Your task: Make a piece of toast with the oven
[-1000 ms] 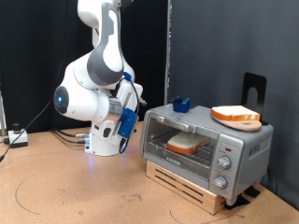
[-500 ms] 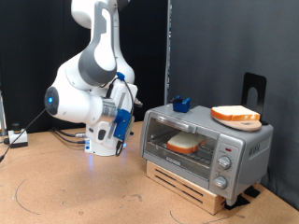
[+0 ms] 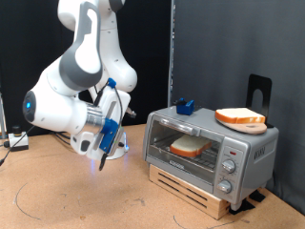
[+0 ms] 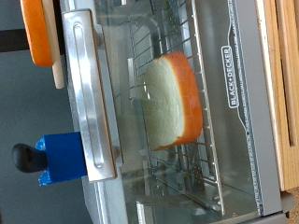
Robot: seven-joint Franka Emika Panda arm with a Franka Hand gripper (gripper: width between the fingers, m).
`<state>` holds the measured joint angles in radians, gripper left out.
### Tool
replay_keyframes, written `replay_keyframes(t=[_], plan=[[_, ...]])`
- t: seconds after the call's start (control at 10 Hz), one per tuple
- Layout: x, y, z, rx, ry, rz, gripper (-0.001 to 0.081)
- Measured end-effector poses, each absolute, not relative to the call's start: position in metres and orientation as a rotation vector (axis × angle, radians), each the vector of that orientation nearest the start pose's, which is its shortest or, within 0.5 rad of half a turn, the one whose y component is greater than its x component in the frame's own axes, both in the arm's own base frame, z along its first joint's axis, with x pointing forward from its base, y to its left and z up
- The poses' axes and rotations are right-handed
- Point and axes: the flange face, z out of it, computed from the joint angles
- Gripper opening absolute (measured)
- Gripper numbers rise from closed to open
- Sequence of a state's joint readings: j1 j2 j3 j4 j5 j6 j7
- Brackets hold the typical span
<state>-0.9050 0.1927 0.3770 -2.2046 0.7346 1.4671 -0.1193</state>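
Toast (image 3: 188, 146) lay on the wire rack (image 4: 192, 112) inside the oven (image 3: 205, 151), door shut. My gripper (image 3: 103, 145) hung well apart, at the exterior view's left; it was spread. Loading looked done, and heating wanted the knobs (image 3: 228, 169) turned.

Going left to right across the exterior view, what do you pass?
Robot arm → claw → oven with toast behind its door → plate on the oven top → knobs.

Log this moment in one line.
gripper: clear of oven | door: shut | toast: on rack inside | second slice: plate on top
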Motion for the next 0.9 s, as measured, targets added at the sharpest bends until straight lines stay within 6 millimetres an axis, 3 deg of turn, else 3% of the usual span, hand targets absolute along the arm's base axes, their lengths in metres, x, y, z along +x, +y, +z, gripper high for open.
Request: replay_keyframes(t=[0.3,0.6,0.9], plan=[[0.434,-0.157,0.300,-1.903,0.641,0.657,0.0808],[0.466,-0.138,0.295,-1.832,0.626,0.610,0.0808],[0.495,-0.113,0.281,-1.854,0.645,0.740,0.0808]])
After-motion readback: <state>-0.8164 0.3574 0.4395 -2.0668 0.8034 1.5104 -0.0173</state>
